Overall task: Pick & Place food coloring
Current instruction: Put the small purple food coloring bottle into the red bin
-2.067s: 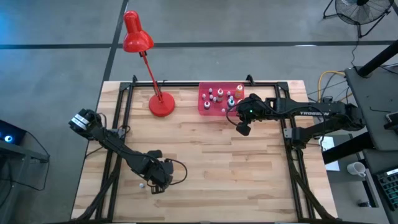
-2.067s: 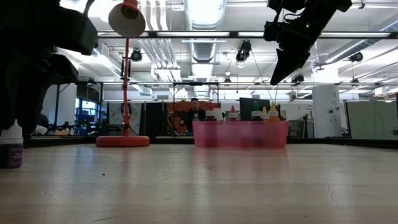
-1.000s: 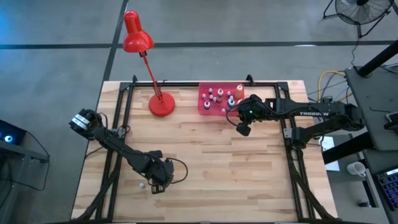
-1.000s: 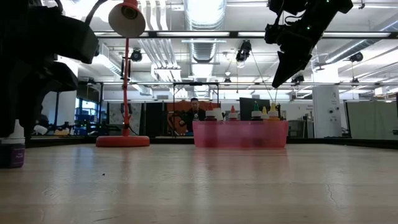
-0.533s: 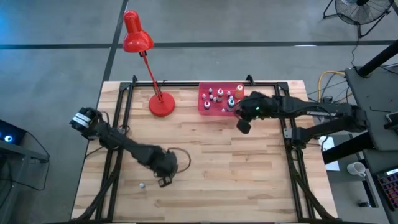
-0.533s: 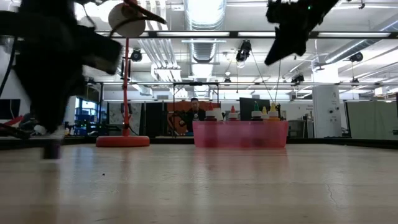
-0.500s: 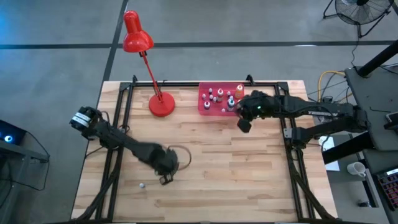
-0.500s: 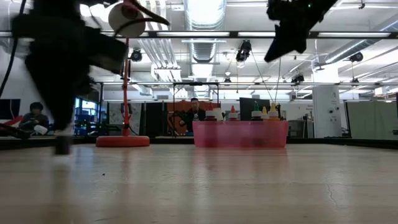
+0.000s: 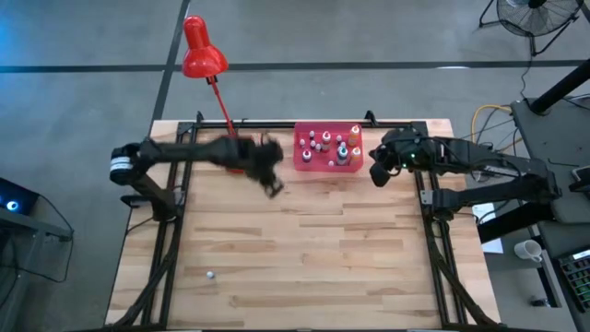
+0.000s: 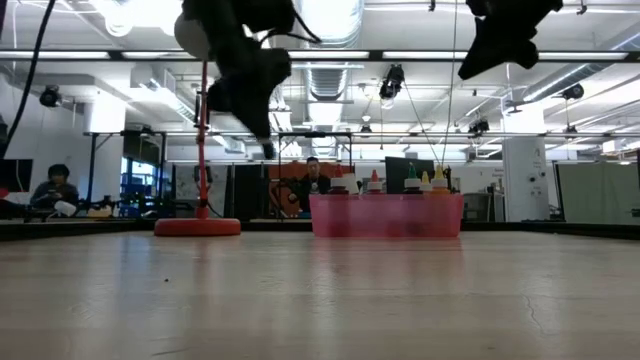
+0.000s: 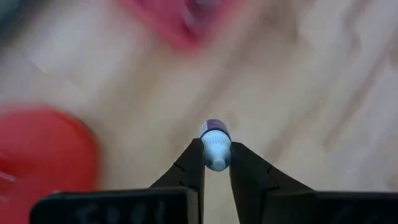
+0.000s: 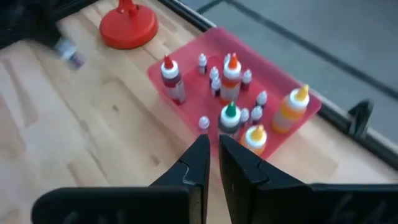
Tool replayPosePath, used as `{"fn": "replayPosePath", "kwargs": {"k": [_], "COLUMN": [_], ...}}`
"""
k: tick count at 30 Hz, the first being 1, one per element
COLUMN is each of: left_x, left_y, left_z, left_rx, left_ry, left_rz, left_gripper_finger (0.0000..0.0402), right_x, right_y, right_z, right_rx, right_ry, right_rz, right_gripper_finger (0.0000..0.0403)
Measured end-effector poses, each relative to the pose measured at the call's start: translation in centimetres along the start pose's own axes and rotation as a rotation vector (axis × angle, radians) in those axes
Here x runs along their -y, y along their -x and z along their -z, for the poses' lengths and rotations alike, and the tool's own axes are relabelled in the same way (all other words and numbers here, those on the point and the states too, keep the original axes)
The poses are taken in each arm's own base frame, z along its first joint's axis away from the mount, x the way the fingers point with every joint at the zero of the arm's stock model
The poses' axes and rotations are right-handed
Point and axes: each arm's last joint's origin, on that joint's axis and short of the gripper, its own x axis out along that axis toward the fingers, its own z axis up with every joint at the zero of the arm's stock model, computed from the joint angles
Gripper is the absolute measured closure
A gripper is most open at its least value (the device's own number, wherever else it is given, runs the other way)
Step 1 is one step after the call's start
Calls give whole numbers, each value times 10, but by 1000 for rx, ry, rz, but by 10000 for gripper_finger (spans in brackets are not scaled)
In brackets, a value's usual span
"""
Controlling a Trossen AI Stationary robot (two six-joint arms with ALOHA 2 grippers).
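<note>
The left gripper (image 11: pixel 216 163) pinched a small bottle (image 11: pixel 214 144), carrying it above the table near the tray (image 9: pixel 301 157); next it needed lowering in; the right gripper (image 12: pixel 213 155) waited nearby, nearly closed, empty.

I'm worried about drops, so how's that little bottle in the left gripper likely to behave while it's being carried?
The small bottle looks light, so weight should not strain the left gripper. It is pinched only at its narrow white cap, so it might pivot or slip. Being round, it would probably roll if it fell on the table.
</note>
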Motion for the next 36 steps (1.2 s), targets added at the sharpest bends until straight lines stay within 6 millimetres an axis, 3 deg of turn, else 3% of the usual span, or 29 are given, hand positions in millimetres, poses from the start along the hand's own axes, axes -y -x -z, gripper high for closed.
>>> {"fn": "replayPosePath", "kwargs": {"k": [5, 13, 20, 24, 31, 36], "left_x": [-40, -86, -81, -79, -79, -75], "left_y": [26, 10, -10, -23, -51, -59], "left_z": [-47, -85, -115, -127, -133, -132], "left_rx": [137, 130, 163, 144, 10, -7], "left_ry": [-27, -118, -226, -356, -661, -787], "left_rz": [-52, -127, -35, -14, -1, 18], "left_gripper_finger": [373, 373, 374, 374, 374, 374], "right_x": [-2, -13, -26, -27, -19, -9], "right_y": [-1, -31, -70, -83, -90, -86], "right_z": [1, 0, -2, -17, -51, -61], "right_rx": [-9, -78, -141, -147, -151, -125], "right_ry": [-13, -31, -30, -60, -97, -68], "right_rz": [-3, 36, 78, 95, 30, 41], "right_gripper_finger": [374, 374, 374, 374, 374, 374]}}
